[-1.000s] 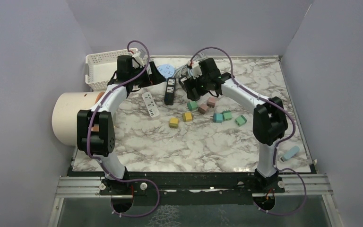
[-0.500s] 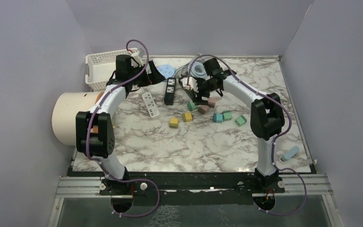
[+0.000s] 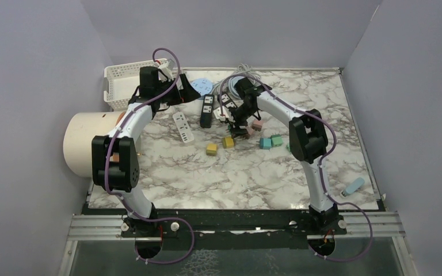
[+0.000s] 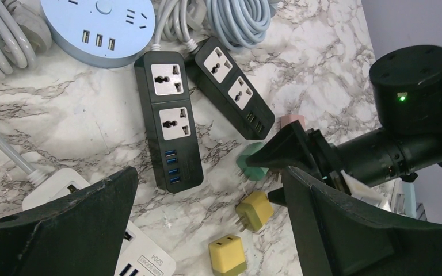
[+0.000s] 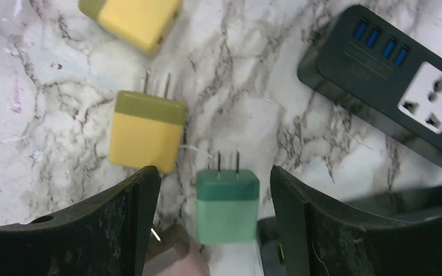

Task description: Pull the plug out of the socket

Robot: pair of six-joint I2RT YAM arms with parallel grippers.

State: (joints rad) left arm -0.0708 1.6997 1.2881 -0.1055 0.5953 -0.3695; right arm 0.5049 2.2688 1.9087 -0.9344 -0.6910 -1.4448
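Closest to you, the yellow plug sits just beside your right gripper. Its fingers are spread wide, and the green plug lies loose on the marble table between them, prongs bare, touching neither one. So as far as I can tell it's already out of any socket. Just past it is the black power strip, and the outlets I can see on it are empty. Further back, your left gripper hangs wide apart too, holding nothing, above the strips. Heads up: the two wrists are really near each other, so a careless swing could bump them together or scatter those loose plugs.
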